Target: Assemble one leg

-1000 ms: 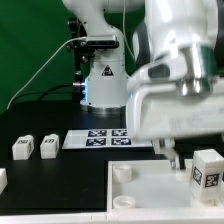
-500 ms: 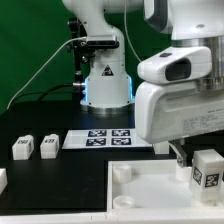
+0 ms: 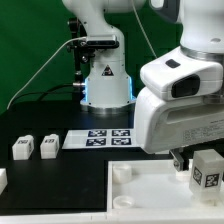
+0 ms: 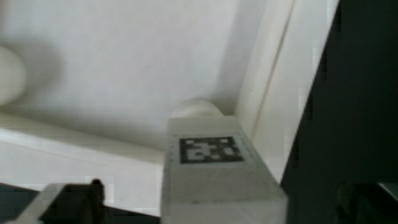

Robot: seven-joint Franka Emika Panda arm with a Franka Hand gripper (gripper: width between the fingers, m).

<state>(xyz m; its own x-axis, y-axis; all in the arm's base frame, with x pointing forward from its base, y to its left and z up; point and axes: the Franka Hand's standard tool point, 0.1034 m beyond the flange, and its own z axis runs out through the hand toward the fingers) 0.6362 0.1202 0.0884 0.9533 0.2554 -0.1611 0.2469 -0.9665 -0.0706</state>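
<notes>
A small white leg [image 3: 206, 172] with a square marker stands at the right corner of the big white square base [image 3: 150, 192]. My gripper [image 3: 196, 160] is right above and around it. In the wrist view the leg [image 4: 222, 160] stands between my two dark fingertips [image 4: 71, 203], with a gap on each side. The gripper [image 4: 222, 208] is open and holds nothing. Two more legs [image 3: 22, 148] [image 3: 48, 146] lie on the black table at the exterior view's left. Another leg [image 3: 2, 179] shows at the left edge.
The marker board [image 3: 100, 137] lies on the table in front of the robot's base [image 3: 105, 80]. The square base has raised round sockets [image 3: 122, 172] at its corners. A green backdrop stands behind.
The arm has stayed over the leg on the square base. The leg has stayed in place.
</notes>
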